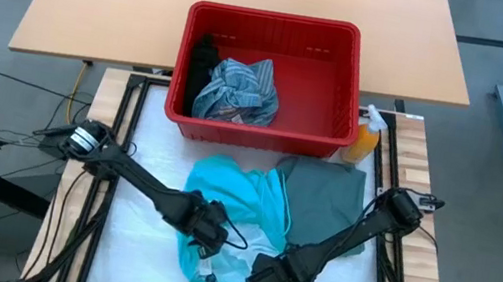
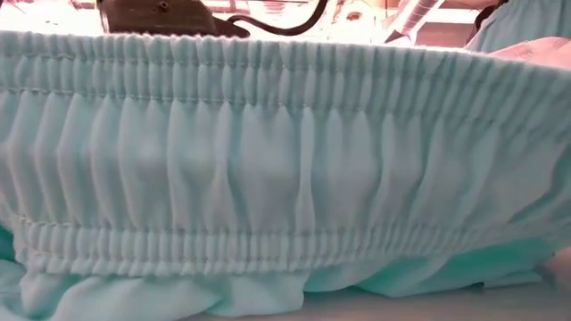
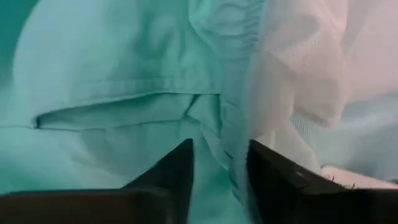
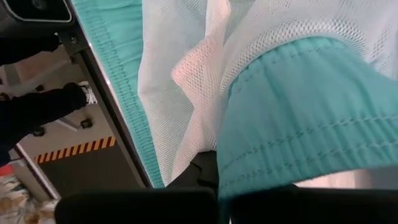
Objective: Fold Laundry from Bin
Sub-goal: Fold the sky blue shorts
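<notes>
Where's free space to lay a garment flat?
Bare mat left of the teal garment, below the bin, and a strip at the right edge beside the grey-green one. Centre is crowded: both garments and both arms.

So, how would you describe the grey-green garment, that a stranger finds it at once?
Start at the red bin at the table's back edge. Just in front of its right corner, beside the orange bottle, lies the grey-green garment. It is flat and dull, whereas the neighbouring teal garment is bright and crumpled.

Red bin [image 1: 329,133]; blue-grey striped cloth [image 1: 239,89]; teal garment [image 1: 228,193]; grey-green garment [image 1: 328,199]; orange bottle [image 1: 365,139].
</notes>
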`<action>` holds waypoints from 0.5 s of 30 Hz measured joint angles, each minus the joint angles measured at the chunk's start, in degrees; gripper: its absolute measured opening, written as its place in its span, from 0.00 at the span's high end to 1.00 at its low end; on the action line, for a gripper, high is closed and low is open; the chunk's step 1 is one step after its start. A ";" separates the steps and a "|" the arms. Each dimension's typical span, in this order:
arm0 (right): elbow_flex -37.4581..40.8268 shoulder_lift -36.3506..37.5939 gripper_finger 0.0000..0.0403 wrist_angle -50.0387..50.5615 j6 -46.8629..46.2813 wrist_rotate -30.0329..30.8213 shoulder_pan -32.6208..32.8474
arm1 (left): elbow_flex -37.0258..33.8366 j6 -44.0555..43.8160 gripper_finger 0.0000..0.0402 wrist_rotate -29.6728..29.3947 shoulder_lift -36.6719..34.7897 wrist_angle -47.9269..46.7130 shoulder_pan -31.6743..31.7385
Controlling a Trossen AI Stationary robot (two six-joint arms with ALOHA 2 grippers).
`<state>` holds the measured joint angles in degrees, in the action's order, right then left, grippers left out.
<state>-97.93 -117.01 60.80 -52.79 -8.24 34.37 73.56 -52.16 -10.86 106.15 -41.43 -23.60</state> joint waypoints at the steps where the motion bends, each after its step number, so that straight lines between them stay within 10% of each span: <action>1: 0.00 0.00 0.92 0.00 0.10 0.32 -0.08 | 0.00 0.58 0.72 0.19 0.00 -0.04 -0.02; 5: 0.00 0.02 0.92 0.45 0.93 1.33 -0.78 | 0.90 4.23 0.96 1.35 0.00 -0.32 -0.19; 15: -0.02 4.22 0.92 23.30 9.08 7.80 -6.04 | 15.47 5.35 1.00 -21.24 -10.71 -29.86 1.29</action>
<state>-97.95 -112.79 84.10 -43.71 -0.44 28.33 89.03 -46.82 -32.10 95.44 -71.29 -22.31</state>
